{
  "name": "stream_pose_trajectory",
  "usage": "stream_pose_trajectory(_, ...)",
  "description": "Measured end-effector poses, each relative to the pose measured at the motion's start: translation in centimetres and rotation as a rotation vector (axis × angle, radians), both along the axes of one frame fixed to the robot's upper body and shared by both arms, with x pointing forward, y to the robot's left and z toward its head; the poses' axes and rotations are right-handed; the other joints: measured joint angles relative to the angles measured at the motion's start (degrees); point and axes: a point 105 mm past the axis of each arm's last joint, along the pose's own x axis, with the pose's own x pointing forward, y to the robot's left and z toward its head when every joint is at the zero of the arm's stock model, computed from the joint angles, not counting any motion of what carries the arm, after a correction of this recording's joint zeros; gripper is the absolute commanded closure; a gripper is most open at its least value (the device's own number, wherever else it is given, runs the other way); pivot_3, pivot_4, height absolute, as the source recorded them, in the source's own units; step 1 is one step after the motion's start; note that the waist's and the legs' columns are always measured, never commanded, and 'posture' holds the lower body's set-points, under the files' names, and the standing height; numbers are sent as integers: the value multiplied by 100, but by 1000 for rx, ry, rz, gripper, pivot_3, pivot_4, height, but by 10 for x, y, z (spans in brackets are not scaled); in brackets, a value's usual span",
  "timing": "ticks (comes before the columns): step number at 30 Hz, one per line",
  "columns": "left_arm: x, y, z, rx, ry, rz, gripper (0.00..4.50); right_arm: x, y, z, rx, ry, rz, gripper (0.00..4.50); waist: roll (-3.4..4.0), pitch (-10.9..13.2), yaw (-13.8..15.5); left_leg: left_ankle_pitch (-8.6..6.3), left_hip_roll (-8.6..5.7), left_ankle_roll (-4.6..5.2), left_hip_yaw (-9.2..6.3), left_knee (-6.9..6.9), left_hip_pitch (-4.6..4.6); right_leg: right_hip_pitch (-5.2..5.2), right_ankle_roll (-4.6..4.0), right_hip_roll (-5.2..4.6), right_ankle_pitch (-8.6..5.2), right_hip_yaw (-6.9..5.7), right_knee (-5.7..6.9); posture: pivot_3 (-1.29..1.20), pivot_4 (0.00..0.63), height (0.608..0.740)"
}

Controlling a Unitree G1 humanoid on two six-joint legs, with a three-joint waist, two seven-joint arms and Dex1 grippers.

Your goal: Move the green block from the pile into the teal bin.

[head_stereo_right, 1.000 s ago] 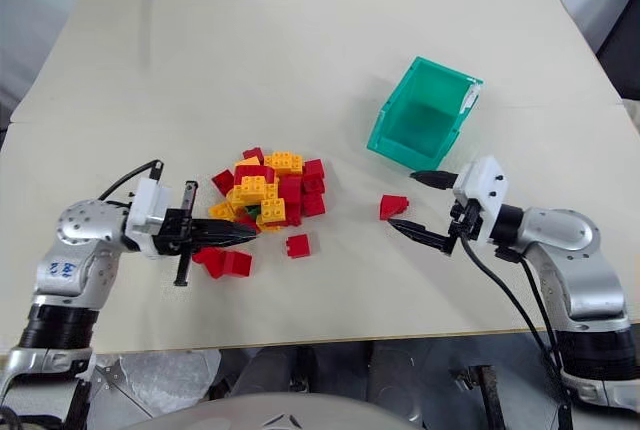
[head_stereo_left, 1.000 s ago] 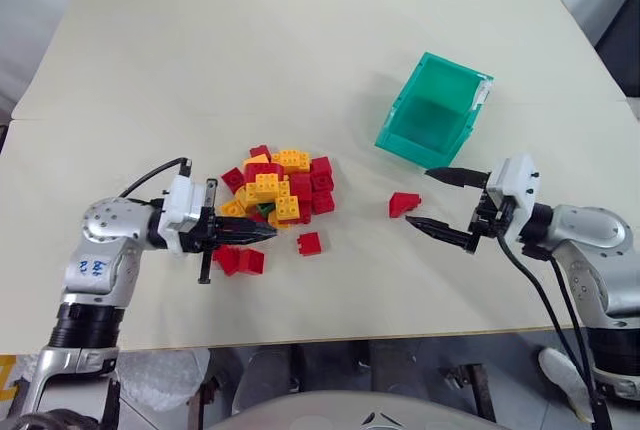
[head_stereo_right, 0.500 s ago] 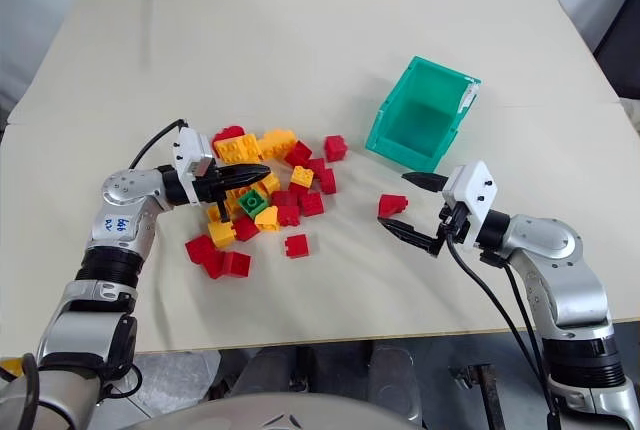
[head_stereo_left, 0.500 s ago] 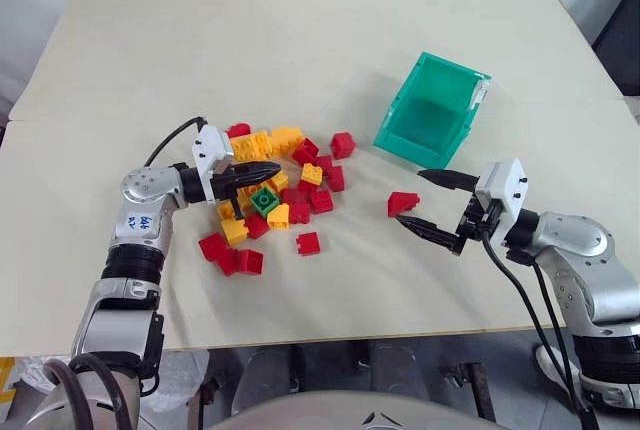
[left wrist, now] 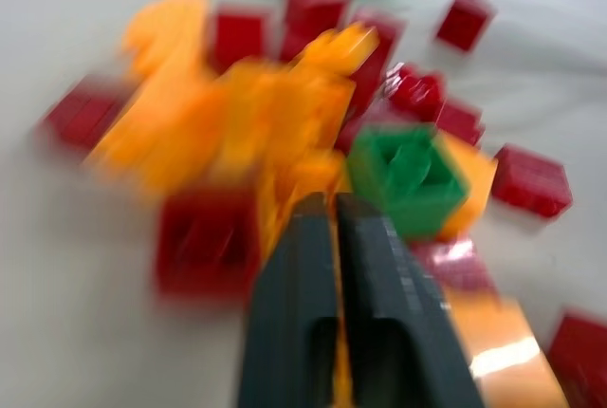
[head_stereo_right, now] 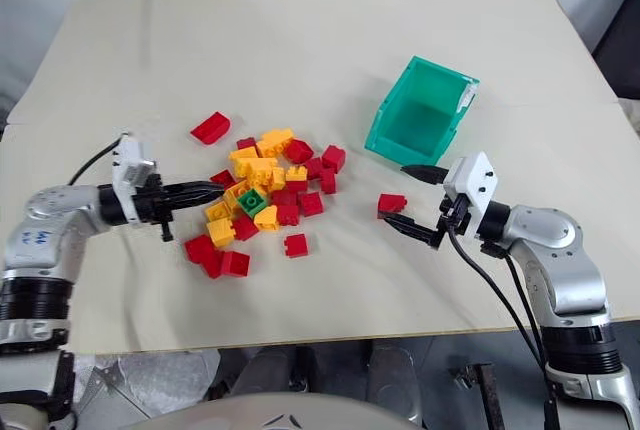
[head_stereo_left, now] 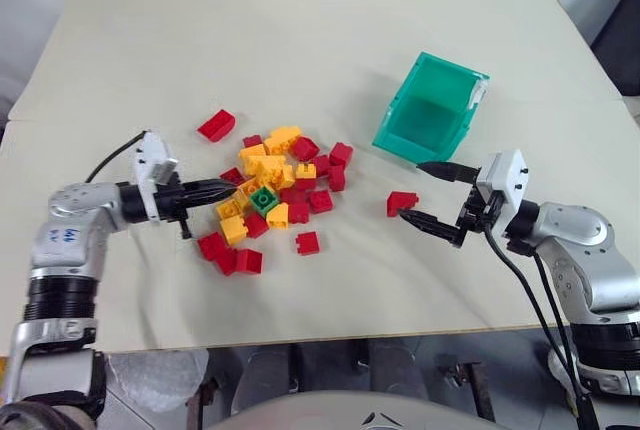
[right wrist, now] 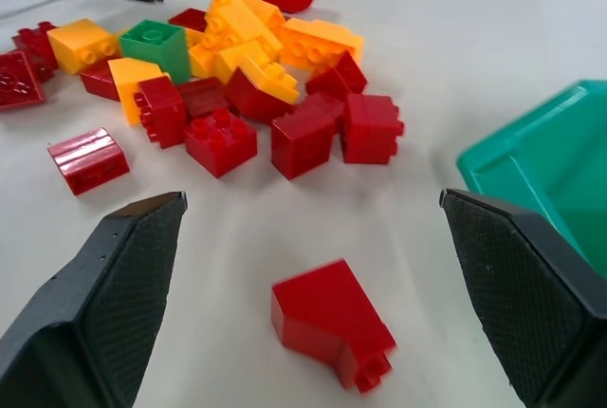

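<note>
Green and underside-up, the green block (head_stereo_left: 264, 199) sits exposed in the near-middle of the pile (head_stereo_left: 275, 185), with yellow bricks touching it on its left and near sides and red ones to its right. That loose scatter of red and yellow-orange studded bricks lies on the left-centre of the cream desk (head_stereo_left: 300, 60). One red brick (head_stereo_left: 216, 125) lies apart from it on the far left, a small cluster of three red bricks (head_stereo_left: 229, 254) lies at its near-left edge, and a single red brick (head_stereo_left: 308, 242) lies just near of it.

At the pile's left edge, the left pincer (head_stereo_left: 222, 188) points right towards the bricks, its tips just left of the green block and not on it. In the left wrist view its two black fingers (left wrist: 379, 304) stand almost pressed together with only a thin slit between them, pinching nothing.

Farther right, the right pincer (head_stereo_left: 420, 192) is spread wide and empty, pointing left. A lone red sloped brick (head_stereo_left: 402, 203) lies on the desk between its two fingers, touching neither.

Well to the right of the pile and on the far side of the right pincer stands the teal bin (head_stereo_left: 432, 110), translucent, set at an angle, with a small white label (head_stereo_left: 481, 93) on its right end. Its inside looks empty
</note>
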Motion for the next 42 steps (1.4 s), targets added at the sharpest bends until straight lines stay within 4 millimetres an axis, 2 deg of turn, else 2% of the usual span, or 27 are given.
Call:
stream_pose_trajectory(5, -45, 37, 0, 57, 25, 65, 1743, 6, -3, -4, -10, 27, 16, 0, 0, 1, -75, -15, 16, -14, 9, -3, -7, -22, -15, 8, -9, -4, -1, 0, 150, 740)
stream_pose_trajectory(10, -64, 44, 7, 80, 12, 82, 205, 9, 3, 0, -16, 23, 56, 0, 4, 3, -9, -14, 19, -16, 13, -2, -7, -24, -17, 9, -10, -2, 5, 0, 150, 740)
stream_pose_trajectory(11, -66, 46, 8, 84, 10, 86, 30, 9, 3, 0, -16, 22, 60, 0, 4, 3, -8, -14, 18, -16, 13, -2, -6, -24, -17, 9, -10, -2, 5, 0, 150, 740)
stream_pose_trajectory(13, -68, 45, 14, 86, -14, 87, 30, 9, 4, 2, -17, 20, 72, 0, 4, 3, -11, -15, 19, -17, 13, -2, -6, -25, -19, 9, -11, -1, 7, 0, 150, 740)
stream_pose_trajectory(17, -58, 26, 25, 88, -95, 53, 30, 5, 7, 4, -11, 27, 110, 0, 4, 3, 2, -15, 17, -17, 14, -2, -6, -26, -19, 8, -11, 0, 9, 0, 150, 740)
stream_pose_trajectory(20, -49, 8, 18, 85, -110, 27, 30, -2, 11, 5, -14, 25, 147, 0, 4, 3, -13, -15, 16, -17, 19, -2, -6, -27, -18, 12, -10, 1, 10, 0, 150, 740)
stream_pose_trajectory(26, -16, -35, 1, 204, -167, 33, 30, -6, 10, 6, -1, 19, 114, 0, 3, 2, 4, -14, 13, -17, 24, -2, -5, -28, -17, 15, -10, 5, 15, 0, 150, 740)
stream_pose_trajectory(32, 7, -54, 3, 279, -183, 18, 30, -12, 7, 2, 13, 20, 61, 0, 1, 1, 4, -13, 12, -16, 29, -2, -3, -29, -17, 17, -9, 9, 14, 0, 150, 740)
stream_pose_trajectory(35, 10, -59, 5, 320, -177, -12, 613, -13, 6, 1, 17, 22, 40, 0, 2, 1, -1, -11, 12, -16, 32, -2, 3, -26, -17, 17, -9, 14, 19, 0, 150, 740)
stream_pose_trajectory(42, 9, -68, 0, 333, -121, -75, 2776, -15, 6, 0, 23, 19, 15, 0, 2, -1, 12, -3, 11, -15, 31, 2, 12, -19, -16, 16, -9, 23, 30, 0, 150, 740)
